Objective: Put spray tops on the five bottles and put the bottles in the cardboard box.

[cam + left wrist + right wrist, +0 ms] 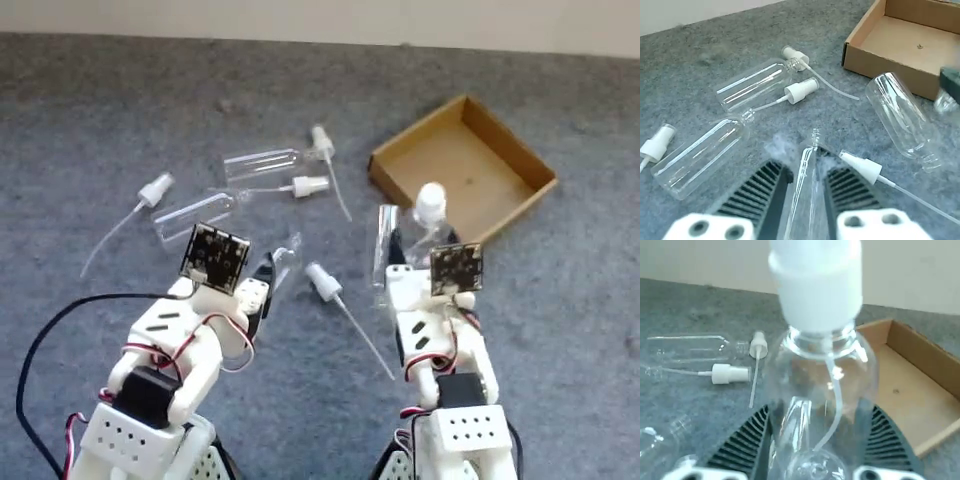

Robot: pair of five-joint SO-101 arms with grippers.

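As you look down over the grey worktop (560,330), the biggest thing on it is the cardboard box (470,160), which sits open toward the far right corner. Your two arms come up from the near edge.

Your right gripper (820,412) is clenched on the capped bottle (820,370), just in front of the box wall that faces you. The fitted spray top (815,285) sits on its neck, pointing upward, and the thin tube hangs down inside the clear body. I cannot tell whether its base touches the worktop.

Your left gripper (806,172) is nearly shut and empty above the second bottle (804,210), which lies near the middle of the worktop with the open neck pointing away from the wrist.

The third bottle (385,240) lies just beside the right gripper, on the side of the left arm, with its neck toward the near edge. The far bottle (262,163) and the left bottle (195,215) lie farther toward the left edge, both with open necks turned toward the box.

Four tops lie loose:
- The outer spray top (155,190) is the closest to the left edge.
- The far spray top (322,143) is just beside the far bottle's neck.
- The middle spray top (310,186) lies near it, with its tube pointing toward the left bottle.
- The near spray top (325,280) lies between your two grippers, with its tube running toward the near edge.
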